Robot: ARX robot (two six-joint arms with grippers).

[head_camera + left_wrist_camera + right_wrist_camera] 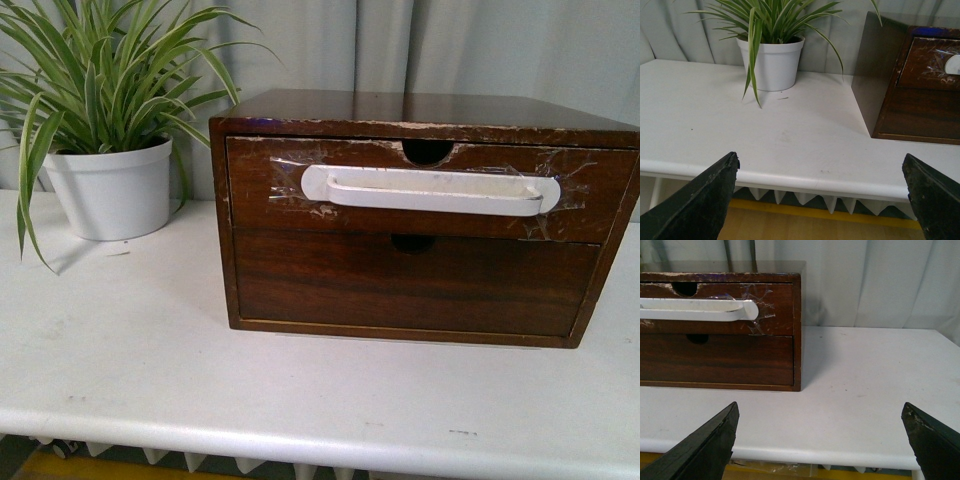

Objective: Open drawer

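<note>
A dark brown wooden chest [330,105] stands on the white table [130,350]. Its upper drawer [260,210] is shut, with a chipped front, a long white taped-on handle [430,190] and a half-round notch [428,151] in its top edge. The drawer also shows in the right wrist view [780,295] and at the edge of the left wrist view [927,62]. Neither gripper shows in the front view. My left gripper [821,195] is open over the table's front edge, well short of the chest. My right gripper [820,437] is open, in front of the chest's right corner.
Below the drawer is a plain dark drawer front [410,285] with no handle. A spider plant in a white pot [110,185] stands left of the chest, also in the left wrist view [772,62]. A pale curtain [500,45] hangs behind.
</note>
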